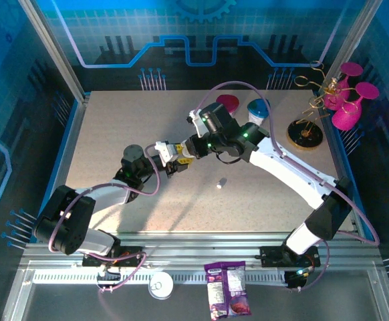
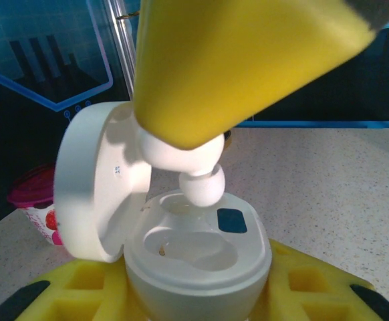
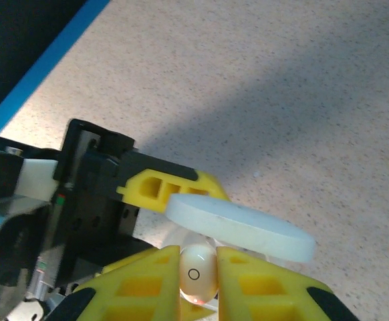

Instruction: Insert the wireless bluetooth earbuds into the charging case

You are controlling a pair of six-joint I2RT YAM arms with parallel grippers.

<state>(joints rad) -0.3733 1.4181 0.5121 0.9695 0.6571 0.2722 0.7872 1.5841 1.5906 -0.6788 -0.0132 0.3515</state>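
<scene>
Nearest you, past the purple snack bag (image 1: pixel 226 289) on the front rail, a second tiny white earbud (image 1: pixel 220 182) lies loose on the speckled bench (image 1: pixel 114 120). It sits to the near right of both hands and well apart from them.

Your left hand (image 2: pixel 194 302) is clamped on the lower body of the white pebble-shaped charging case (image 2: pixel 201 257), a yellow finger on either side below the rim. The round hinged lid (image 2: pixel 94 187) stands open to the left of that hand. The nearer socket looks empty.

Directly above it, your right hand (image 3: pixel 198 259) is closed on a small white plastic earbud (image 3: pixel 198 277), pinched by its bulb between the two yellow pads. From the left wrist camera its rounded end hangs over the farther socket. I cannot tell whether it is touching the rim or just clear of it.

Expect that earbud to be very light, hard and glossy, so it will likely slip or twist if the pads shift. Hold it across the bulb, as it is held now. It probably needs to be lined up with the socket before you let go. The case is rigid and smooth too, and its lid looks free to swing shut.

Beyond the hands, a pink-lidded yoghurt cup (image 1: pixel 226 103) and a blue-lidded one (image 1: pixel 258 108) stand at the far edge.
</scene>
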